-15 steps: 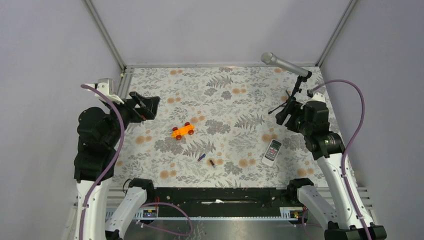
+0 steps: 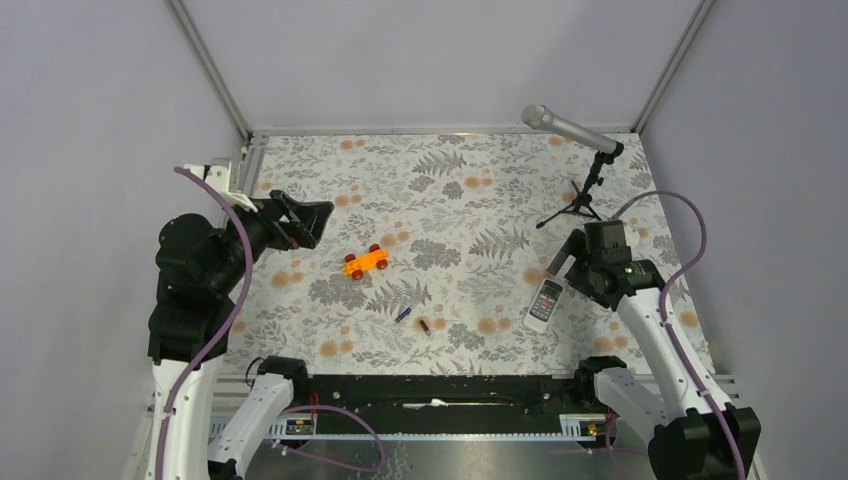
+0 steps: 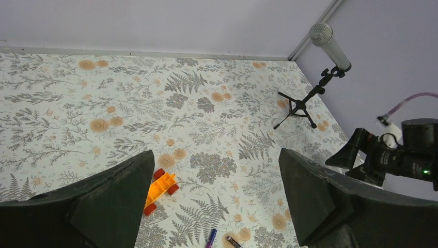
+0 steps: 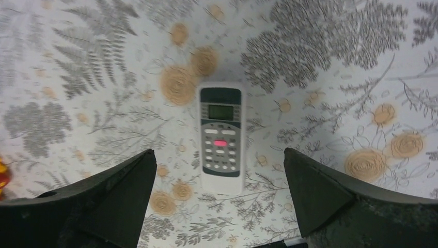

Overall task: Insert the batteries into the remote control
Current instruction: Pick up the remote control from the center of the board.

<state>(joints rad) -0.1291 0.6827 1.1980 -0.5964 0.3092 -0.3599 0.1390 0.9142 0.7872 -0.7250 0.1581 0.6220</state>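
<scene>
- remote (image 4: 221, 135): face up, flat, right of the middle of the table (image 2: 450, 190); likely light, rigid, slick; grip across long sides.
- blue battery (image 2: 402, 314), dark battery (image 2: 424, 326): mid near edge; tiny, apt to roll.
- right gripper (image 2: 562, 258): spread wide, empty, over remote.
- left gripper (image 2: 312, 222): spread wide, empty.
- car (image 2: 365, 262), mic stand (image 2: 585, 195): well apart, blocking nothing.

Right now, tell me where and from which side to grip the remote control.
Grip the remote control across its narrow width, mid-body, from straight above. It lies flat, buttons up, and the open right gripper hangs over it, fingers flanking its long edges.
</scene>
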